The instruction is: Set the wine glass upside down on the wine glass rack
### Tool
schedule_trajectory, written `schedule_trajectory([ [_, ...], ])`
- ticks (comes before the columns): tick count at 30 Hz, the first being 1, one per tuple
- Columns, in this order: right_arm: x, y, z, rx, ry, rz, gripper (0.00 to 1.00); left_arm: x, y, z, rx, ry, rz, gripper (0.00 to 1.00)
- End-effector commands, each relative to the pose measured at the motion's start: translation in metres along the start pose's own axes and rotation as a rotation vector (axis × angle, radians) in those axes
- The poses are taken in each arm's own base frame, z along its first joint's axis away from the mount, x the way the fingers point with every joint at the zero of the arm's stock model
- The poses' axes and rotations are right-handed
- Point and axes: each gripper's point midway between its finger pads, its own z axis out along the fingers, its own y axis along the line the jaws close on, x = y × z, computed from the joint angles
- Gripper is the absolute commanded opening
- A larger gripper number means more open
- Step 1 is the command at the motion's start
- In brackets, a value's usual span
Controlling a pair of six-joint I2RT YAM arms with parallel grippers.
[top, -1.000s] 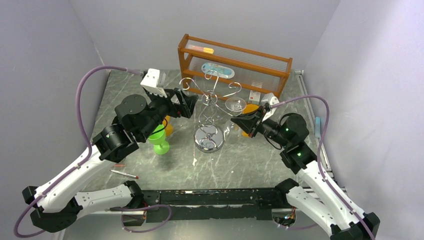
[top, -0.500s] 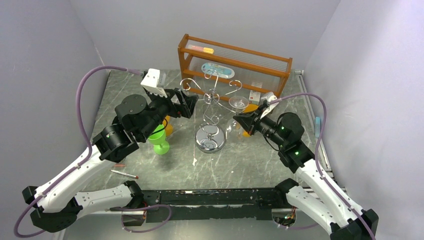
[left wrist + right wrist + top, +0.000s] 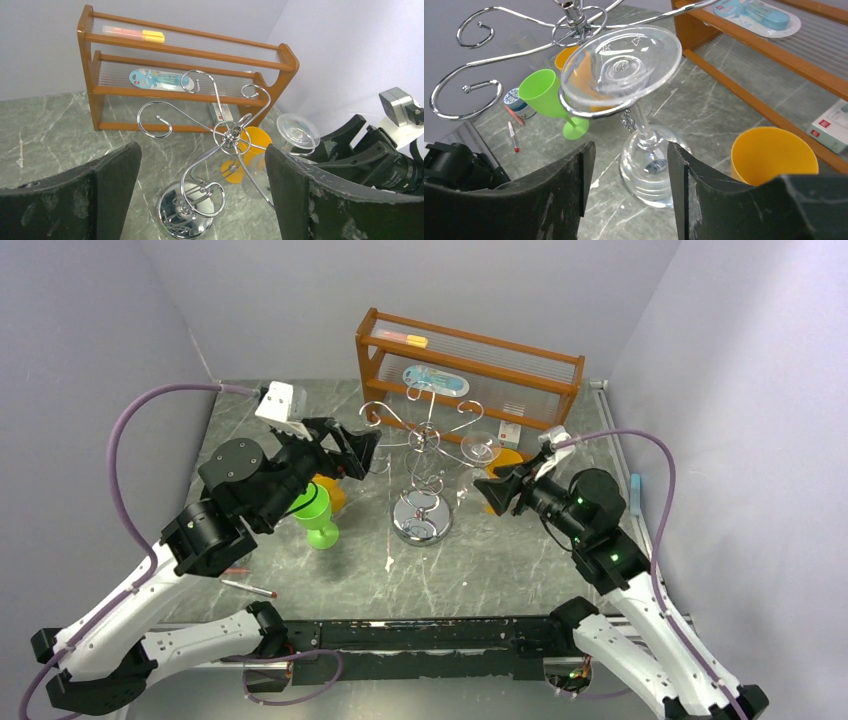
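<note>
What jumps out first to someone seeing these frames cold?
The clear wine glass hangs bowl-down from a right-hand curl of the chrome rack at mid-table, its foot tilted. The right gripper is open, with a finger on either side of the stem. The left gripper gapes wide on the rack's other side. An orange-brown shelf stands along the back wall.

No word or number can be read anywhere. The foot of the wine glass (image 3: 621,65) carries small moulded marks, illegible. The white box (image 3: 831,125), at 3 o'clock in the right wrist view, shows red print. The blue pack (image 3: 160,79) on the wooden shelf (image 3: 187,50) has print too small to read.
</note>
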Motion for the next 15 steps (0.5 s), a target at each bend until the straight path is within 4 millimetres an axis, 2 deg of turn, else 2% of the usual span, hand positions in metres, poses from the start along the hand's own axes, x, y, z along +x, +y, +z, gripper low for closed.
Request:
schedule_trajectory([
  [1, 0.005, -0.006, -0.023, 0.081, 0.055, 0.041, 0.59, 0.0, 0.004, -0.006, -0.004, 0.0, 0.022, 0.97],
  [9, 0.008, -0.034, -0.047, 0.32, 0.133, 0.135, 0.62, 0.003, 0.009, -0.015, -0.016, 0.015, 0.007, 0.97],
  [14, 0.015, -0.068, -0.066, 0.609, 0.104, 0.334, 0.62, 0.007, 0.016, -0.035, -0.005, 0.0, -0.047, 0.97],
  [15, 0.023, -0.075, -0.072, 0.691, 0.116, 0.403, 0.62, 0.008, 0.016, -0.039, 0.001, 0.001, -0.054, 0.97],
])
